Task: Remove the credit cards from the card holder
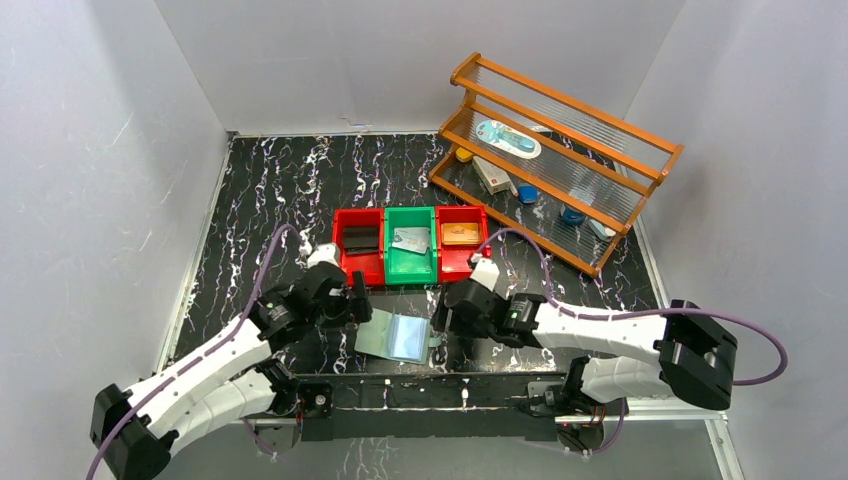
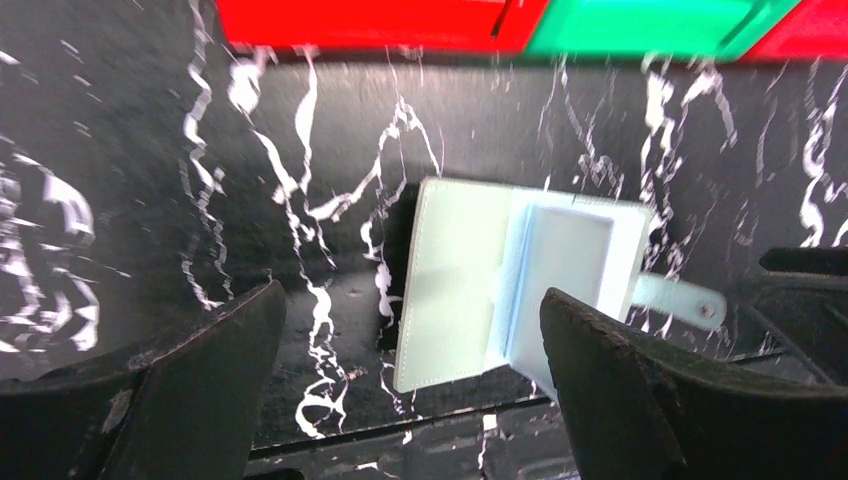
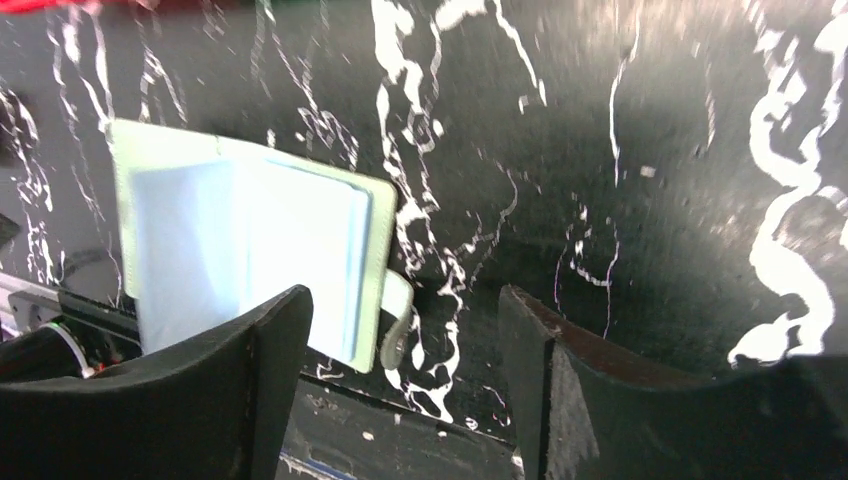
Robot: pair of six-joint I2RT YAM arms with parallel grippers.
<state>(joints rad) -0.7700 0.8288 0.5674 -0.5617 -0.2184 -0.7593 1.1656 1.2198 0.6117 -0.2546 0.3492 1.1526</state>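
"Card holder (image 1: 398, 336), Ben; where does it lie from the tools?"

"Open and flat on the bench (image 1: 280, 200), Ana, at the near edge; it sits between the two; the left tool (image 1: 352, 300) is just beside its left end, and the right tool (image 1: 440, 325) just beside its right end, where the snap strap (image 2: 680, 300) pokes out."

"Long axis?"

"Across, left to right, a little skewed; so each tool faces a short end; neither looks clearly nearer."

"And the tools themselves?"

"Both have their fingers apart with nothing between them; neither touches the cover."

"The credit cards (image 1: 411, 240)?"

"I see none in the pale blue sleeves (image 2: 565, 250), though they are layered, so I can't swear to it; a dark card (image 1: 360, 238) lies in the left red bin (image 1: 362, 276), a silvery card in the green bin (image 1: 412, 277), a tan-gold card (image 1: 460, 235) in the right red bin (image 1: 455, 267); I judge the job done, or nearly."

"If one remains?"

"Probably the right tool pins the strap end; the left draws along that axis."
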